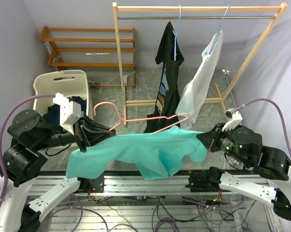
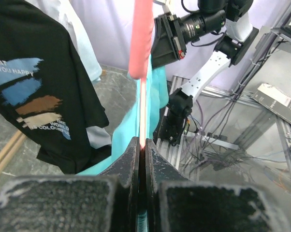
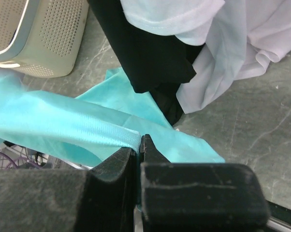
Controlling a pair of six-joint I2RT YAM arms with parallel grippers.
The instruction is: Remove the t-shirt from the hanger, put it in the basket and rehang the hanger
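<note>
A teal t-shirt (image 1: 136, 150) hangs stretched between my two grippers above the table's near edge, sagging in the middle. The pink wire hanger (image 1: 155, 120) lies along its upper edge, with its hook (image 1: 106, 104) to the left and its right shoulder bare above the cloth. My left gripper (image 1: 111, 131) is shut on the hanger's wire (image 2: 141, 96), and teal cloth (image 2: 123, 133) shows just beyond its jaws (image 2: 142, 145). At the shirt's right end, my right gripper (image 1: 202, 137) is shut on a fold of the t-shirt (image 3: 63, 125), pinched between its fingertips (image 3: 138, 142).
A wooden clothes rack (image 1: 198, 8) stands behind, holding a black shirt (image 1: 168, 82) and a white shirt (image 1: 201, 82) on blue hangers, close behind the teal one. A white laundry basket (image 1: 63, 87) sits at the left. A wooden shelf (image 1: 87, 48) is at the back left.
</note>
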